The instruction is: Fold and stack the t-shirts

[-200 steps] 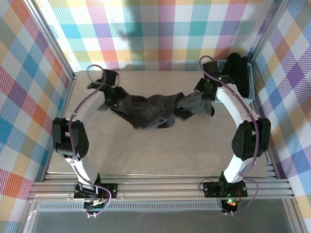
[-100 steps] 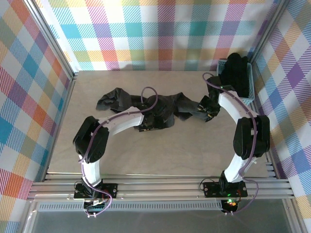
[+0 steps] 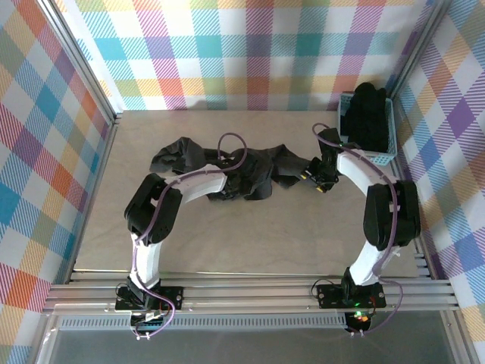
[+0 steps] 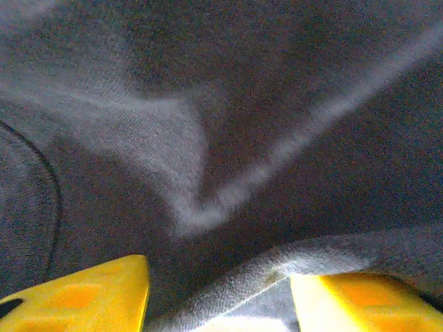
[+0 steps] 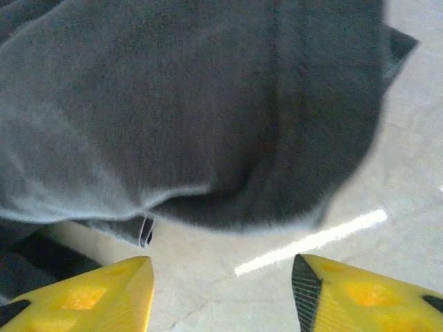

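Note:
A black t-shirt (image 3: 254, 171) lies crumpled across the middle of the table, one end reaching left to a bunched part (image 3: 174, 159). My left gripper (image 3: 239, 182) is down on its middle. In the left wrist view the left gripper (image 4: 218, 294) is open, pressed close into dark fabric (image 4: 228, 124), with a fold edge (image 4: 325, 252) draped over the right finger. My right gripper (image 3: 313, 179) is at the shirt's right end. In the right wrist view the right gripper (image 5: 221, 287) is open over bare table, just short of the shirt's hem (image 5: 208, 138). More black shirts (image 3: 367, 110) fill the basket.
The light blue lattice basket (image 3: 392, 129) stands at the far right corner against the plaid wall. The right arm's elbow (image 3: 390, 212) is near the right edge. Bare tabletop (image 3: 258, 235) stretches from the shirt to the near edge.
My left arm has swung from the far left of the table to the shirt's middle. The shirt's left end now lies loose on the table. The right gripper has shifted slightly.

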Robot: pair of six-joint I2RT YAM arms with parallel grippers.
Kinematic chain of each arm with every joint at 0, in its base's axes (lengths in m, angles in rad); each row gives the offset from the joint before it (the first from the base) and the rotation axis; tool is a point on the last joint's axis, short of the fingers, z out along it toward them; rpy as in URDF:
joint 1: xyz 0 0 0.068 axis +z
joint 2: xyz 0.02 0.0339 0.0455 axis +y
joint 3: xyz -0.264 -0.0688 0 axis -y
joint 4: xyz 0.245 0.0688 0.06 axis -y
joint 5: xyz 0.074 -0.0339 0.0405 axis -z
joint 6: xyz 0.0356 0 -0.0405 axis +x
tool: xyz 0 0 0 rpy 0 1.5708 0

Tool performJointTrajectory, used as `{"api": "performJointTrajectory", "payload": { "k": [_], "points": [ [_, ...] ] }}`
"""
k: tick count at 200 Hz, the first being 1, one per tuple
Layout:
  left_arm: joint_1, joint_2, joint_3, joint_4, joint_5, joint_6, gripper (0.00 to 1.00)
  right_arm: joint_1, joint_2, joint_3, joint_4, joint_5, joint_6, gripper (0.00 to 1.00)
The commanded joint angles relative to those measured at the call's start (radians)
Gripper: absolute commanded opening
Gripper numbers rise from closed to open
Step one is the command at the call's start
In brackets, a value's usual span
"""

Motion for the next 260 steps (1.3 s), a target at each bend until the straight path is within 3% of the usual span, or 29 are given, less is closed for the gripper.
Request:
{"api": "performJointTrajectory", "payload": {
  "k": [1,6,16,56,99,143,162,200,225,260],
  "points": [
    [0.027,-0.019,0.006,-0.003,-0.034,0.009,0.14,-0.002,0.077,0.036,0.048,-0.006,0.030,0.47],
    [0.034,-0.040,0.004,-0.023,-0.063,0.001,0.06,-0.003,0.089,0.046,0.049,0.006,0.028,0.41],
    [0.055,-0.102,-0.017,-0.042,-0.111,-0.013,0.00,-0.002,0.106,0.067,0.047,0.031,0.015,0.30],
    [0.212,-0.420,-0.142,-0.070,-0.091,-0.066,0.00,0.000,0.075,0.088,0.016,0.079,-0.009,0.00],
    [0.368,-0.695,-0.242,-0.190,-0.078,-0.100,0.00,0.014,-0.057,0.013,-0.065,0.119,-0.024,0.00],
    [0.528,-0.874,-0.409,-0.268,-0.088,-0.154,0.00,0.079,-0.248,-0.212,-0.136,0.072,-0.002,0.00],
    [0.551,-0.879,-0.466,-0.252,-0.055,-0.132,0.00,0.091,-0.304,-0.262,-0.125,0.047,0.015,0.18],
    [0.578,-0.785,-0.494,-0.330,-0.080,-0.118,0.00,0.158,-0.247,-0.144,-0.103,0.001,0.125,0.42],
    [0.589,-0.753,-0.490,-0.320,-0.027,-0.080,0.02,0.159,-0.176,-0.066,-0.058,-0.007,0.240,0.48],
    [0.589,-0.790,-0.512,-0.343,-0.051,-0.067,0.00,0.150,-0.049,0.091,-0.041,-0.020,0.343,0.47]
  ]
}}
